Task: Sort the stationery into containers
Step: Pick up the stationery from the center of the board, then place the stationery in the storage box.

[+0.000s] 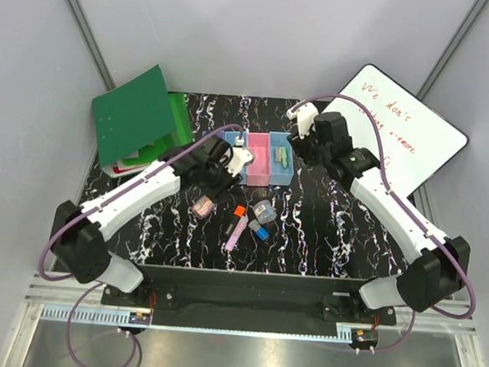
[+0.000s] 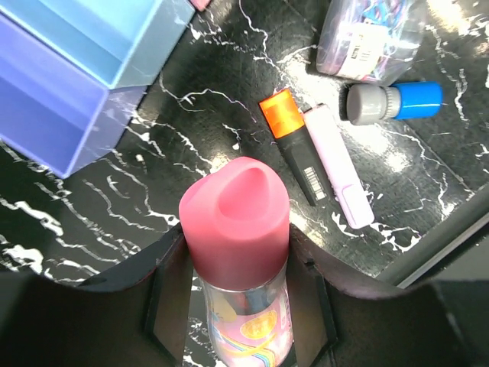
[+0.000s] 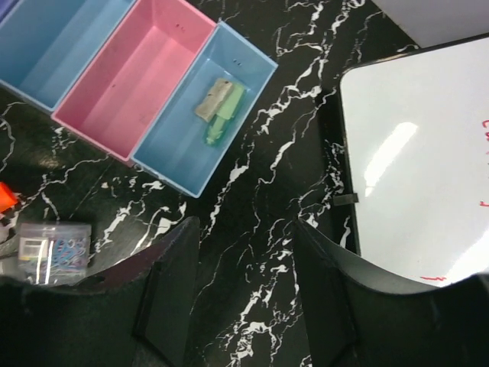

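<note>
Left gripper: clamped around a pink-capped bottle, near the purple-blue bin.
Right gripper: jaws apart, empty, between containers and whiteboard.
End bin: holds green highlighter.
Table: orange-capped marker touching pink marker.

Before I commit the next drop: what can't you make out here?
Purple-blue bin, inside: left wrist shows only part of it; top view, the left arm covers it.
Pink-capped bottle: left wrist's bottom edge cuts its base.
Whiteboard writing: mostly cut off in right wrist.
</note>
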Controlling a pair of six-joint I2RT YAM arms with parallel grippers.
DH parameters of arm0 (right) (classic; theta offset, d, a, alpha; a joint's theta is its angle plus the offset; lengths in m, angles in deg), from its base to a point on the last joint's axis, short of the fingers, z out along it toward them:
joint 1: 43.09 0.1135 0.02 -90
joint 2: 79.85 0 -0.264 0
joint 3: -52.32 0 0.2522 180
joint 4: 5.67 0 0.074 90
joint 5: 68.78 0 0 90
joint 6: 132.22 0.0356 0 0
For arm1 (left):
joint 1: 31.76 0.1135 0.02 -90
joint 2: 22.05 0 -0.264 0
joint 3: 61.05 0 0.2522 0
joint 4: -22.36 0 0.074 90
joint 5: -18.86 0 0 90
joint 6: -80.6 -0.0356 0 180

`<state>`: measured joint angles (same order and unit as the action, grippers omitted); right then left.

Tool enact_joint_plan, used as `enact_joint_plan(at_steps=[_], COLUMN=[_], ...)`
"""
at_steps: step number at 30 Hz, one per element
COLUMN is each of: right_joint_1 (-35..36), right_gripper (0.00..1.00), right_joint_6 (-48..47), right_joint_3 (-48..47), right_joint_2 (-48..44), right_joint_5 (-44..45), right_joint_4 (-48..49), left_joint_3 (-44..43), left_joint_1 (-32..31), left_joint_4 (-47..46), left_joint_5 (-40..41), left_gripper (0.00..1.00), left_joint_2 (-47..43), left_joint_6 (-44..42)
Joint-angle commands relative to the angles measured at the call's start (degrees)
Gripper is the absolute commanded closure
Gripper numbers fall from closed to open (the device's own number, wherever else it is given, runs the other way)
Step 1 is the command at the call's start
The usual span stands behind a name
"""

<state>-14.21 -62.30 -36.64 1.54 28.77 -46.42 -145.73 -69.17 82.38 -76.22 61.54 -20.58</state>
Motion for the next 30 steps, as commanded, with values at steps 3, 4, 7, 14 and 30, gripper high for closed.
enact_joint_plan(at_steps=[3, 4, 7, 14, 30], right_joint_1=[-0.2, -0.2, -0.2, -0.2, -0.2], right_gripper=[0.41, 0.41, 0.40, 0.39, 0.40], right_joint_6=[2.4, 2.4, 3.4, 6.7, 5.1], right_joint_3=[-2.6, -2.5, -3.0, -4.9, -4.9], right_joint_2=[-1.4, -1.3, -1.3, 0.9, 1.0], right_joint_5=[-4.8, -5.3, -8.4, -24.0, -21.8], right_joint_4=[-1.9, -2.3, -3.9, -8.4, -7.7], left_joint_3=[-3.2, -3.2, -2.9, -0.1, 1.0], left_joint_1=[3.9, 4.5, 6.1, 6.6, 6.6], left_joint_4=[-2.9, -3.7, -6.7, -12.2, -13.4], left_joint_5=[1.4, 1.6, 2.7, 2.9, 2.6], left_gripper=[1.00, 1.00, 1.00, 1.00, 1.00], left_joint_2=[-6.3, -7.1, -9.8, -15.2, -16.1], left_joint_6=[0.5, 0.7, 0.8, 1.1, 1.0])
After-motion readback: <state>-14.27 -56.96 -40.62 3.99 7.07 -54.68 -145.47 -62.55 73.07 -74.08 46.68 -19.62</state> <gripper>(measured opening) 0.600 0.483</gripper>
